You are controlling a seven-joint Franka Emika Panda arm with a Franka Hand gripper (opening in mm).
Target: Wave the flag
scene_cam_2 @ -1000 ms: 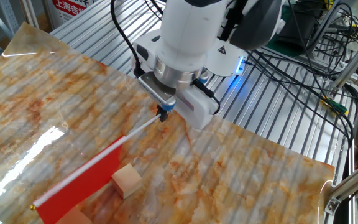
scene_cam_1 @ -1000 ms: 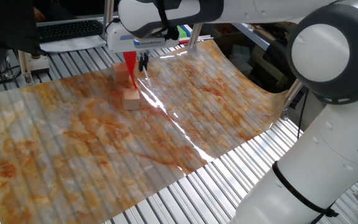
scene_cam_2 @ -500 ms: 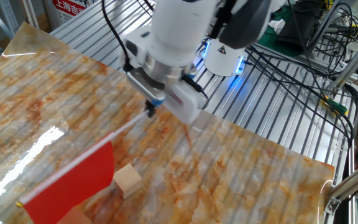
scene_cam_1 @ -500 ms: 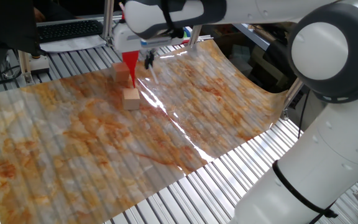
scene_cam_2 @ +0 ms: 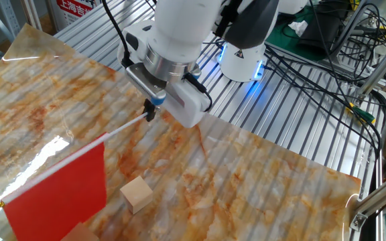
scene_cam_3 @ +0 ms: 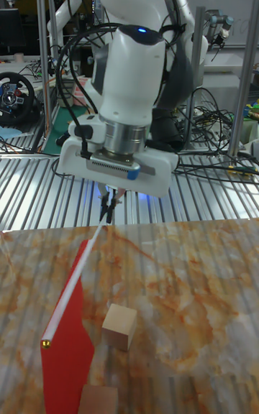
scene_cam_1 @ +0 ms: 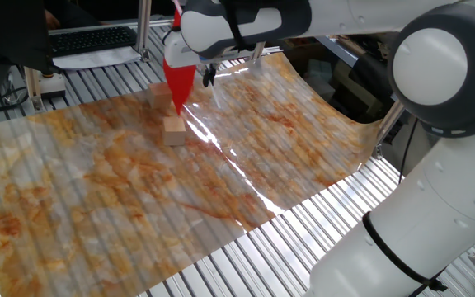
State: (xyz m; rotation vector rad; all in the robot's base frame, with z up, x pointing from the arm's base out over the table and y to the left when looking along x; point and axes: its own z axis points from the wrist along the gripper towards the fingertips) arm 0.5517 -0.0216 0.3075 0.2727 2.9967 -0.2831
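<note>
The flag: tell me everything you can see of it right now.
The flag is a plain bright-red rectangular cloth on a thin white stick with a small gold tip at its far end. The gripper pinches the stick's near end, so the stick slants up and away from it while the cloth hangs below the stick. The flag appears held clear of the marbled table cover, near two tan wooden blocks; whether the cloth brushes either block cannot be told.

The flag (scene_cam_2: 66, 184), a plain bright-red rectangular cloth on a thin white stick, sits in the lower left of the other fixed view, its stick slanting up to the right and its cloth hanging below, while in the tall fixed view it (scene_cam_3: 68, 342) fills the lower left.
</note>
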